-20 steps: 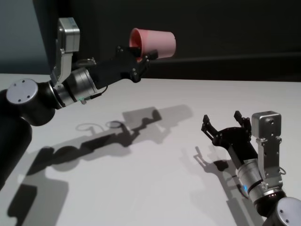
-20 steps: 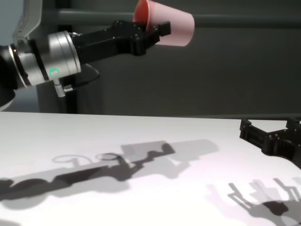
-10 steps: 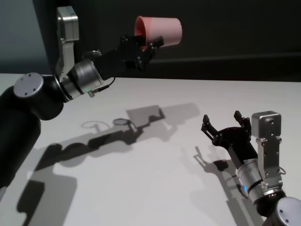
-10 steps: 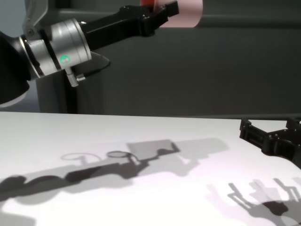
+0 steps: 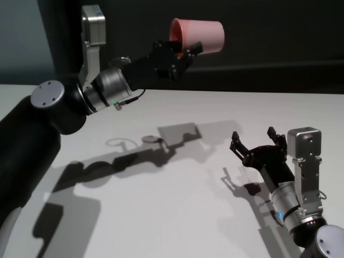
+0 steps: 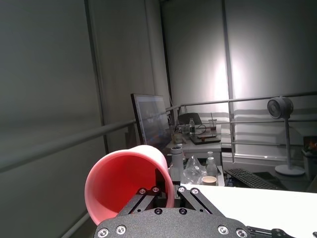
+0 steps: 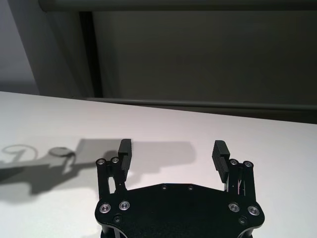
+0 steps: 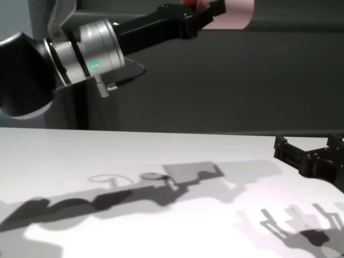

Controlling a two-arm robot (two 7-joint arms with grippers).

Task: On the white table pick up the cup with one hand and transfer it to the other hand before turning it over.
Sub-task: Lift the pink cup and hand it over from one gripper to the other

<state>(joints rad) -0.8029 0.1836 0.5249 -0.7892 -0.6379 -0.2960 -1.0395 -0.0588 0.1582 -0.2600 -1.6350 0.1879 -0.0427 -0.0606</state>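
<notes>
Head view: the left pincer (image 5: pixel 180 52), on the arm whose silver wrist shows a green light, is raised high above the white worktop (image 5: pixel 177 215) and clamped on the pink cup (image 5: pixel 198 36). The cup lies on its side in the grip, its open mouth turned back toward the arm and its closed base pointing to the robot's right, against the dark wall behind. It is well clear of the worktop, and the arm and cup throw a long shadow across the surface below.

From the left wrist, the cup's (image 6: pixel 130 181) hollow inside faces the camera, and the black fingers (image 6: pixel 148 197) close against its rim at one side.

Chest view catches the same arm reaching up and across, with only the lower part of the cup (image 8: pixel 236 12) showing at the top edge of the frame, just past the left pincer (image 8: pixel 207 12).

The right pincer (image 5: pixel 258 146), on the wrist with a blue light, hangs low over the worktop on the robot's right, well apart from the cup. Its fingers (image 7: pixel 124 151) are spread wide with nothing between them, as the right wrist view shows, and the chest view has it (image 8: pixel 314 157) at the right edge.
</notes>
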